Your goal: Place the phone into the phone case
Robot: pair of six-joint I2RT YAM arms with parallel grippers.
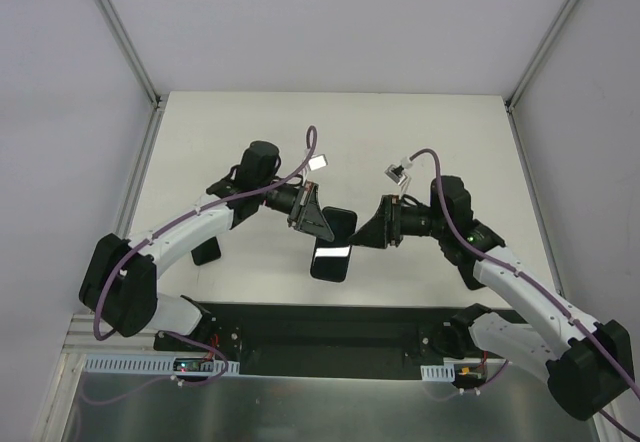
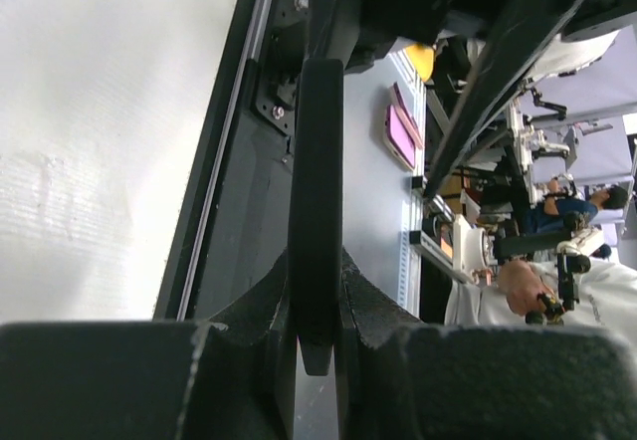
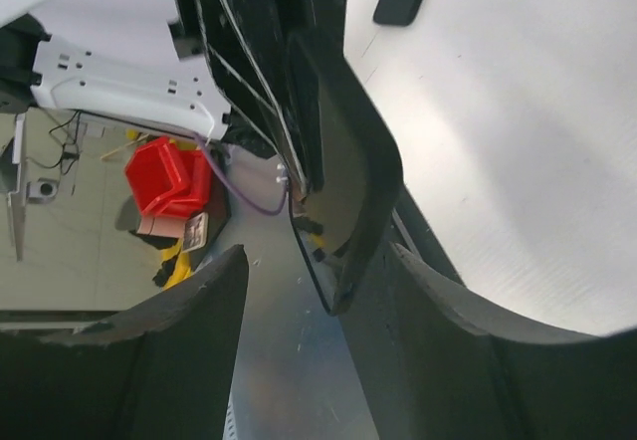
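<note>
L gripper (image 1: 320,224) is pinched on the case (image 1: 335,237), mid-frame in the top view. It holds the case flat and clear of the table (image 1: 420,142). On the L wrist cam the case is edge-on, all black, clamped betw. both fingers. R gripper (image 1: 368,234) sits at the case's opposite long edge w/ jaws spread, one above the rim and one below, not closed on it. There's a glare band on the case's upper face; can't tell if that's the open side.

Phone (image 1: 207,251): I take it to be the dark slab lying flat at lower left of the top view, partly under my L arm and well apart from the case. No blue shows, so that ID is a guess.

Step as I read it: steadying the case betw. both grippers, insertion not begun. Next, R has to close on the rim w/o flexing it or knocking it out of L's pinch. Then one gripper must let go, fetch the phone and match it to the case corner for corner.
</note>
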